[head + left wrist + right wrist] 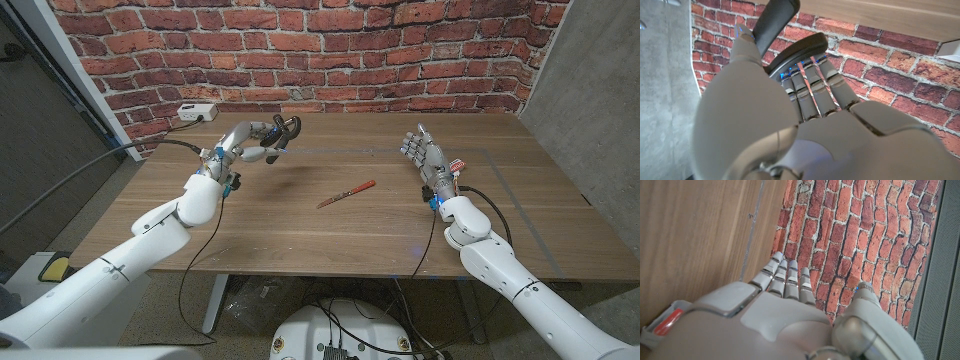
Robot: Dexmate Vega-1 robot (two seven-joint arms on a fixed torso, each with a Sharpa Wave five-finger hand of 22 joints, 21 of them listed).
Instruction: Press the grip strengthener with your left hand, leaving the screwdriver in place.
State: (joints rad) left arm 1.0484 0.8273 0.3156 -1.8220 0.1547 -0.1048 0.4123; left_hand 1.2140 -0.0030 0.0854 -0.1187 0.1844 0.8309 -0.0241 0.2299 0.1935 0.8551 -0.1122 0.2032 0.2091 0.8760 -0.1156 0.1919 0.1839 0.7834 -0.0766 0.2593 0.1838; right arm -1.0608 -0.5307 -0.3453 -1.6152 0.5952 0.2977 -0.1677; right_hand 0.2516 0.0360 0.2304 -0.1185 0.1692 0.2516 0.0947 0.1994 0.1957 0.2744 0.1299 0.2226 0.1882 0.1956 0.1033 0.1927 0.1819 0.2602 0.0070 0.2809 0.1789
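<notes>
The left hand (250,143) holds the grip strengthener (283,134) lifted clear of the table (300,230), over the far left part of the top, its shadow falling on the wood beneath. In the left wrist view the fingers (812,85) wrap one dark handle while the other handle (772,20) sticks out past the thumb — so the grasp looks made, but whether the squeeze is finished I cannot tell; the handles seem not yet fully together. The screwdriver (346,194) lies near the middle of the table, well apart from both hands, so that part of the task holds as things stand. The right hand (425,155) is empty, fingers extended and level, over the right side. There is open room all round the left hand — the brick wall (400,50) lies beyond the far edge, and a white power strip (197,112) sits near the back left corner
</notes>
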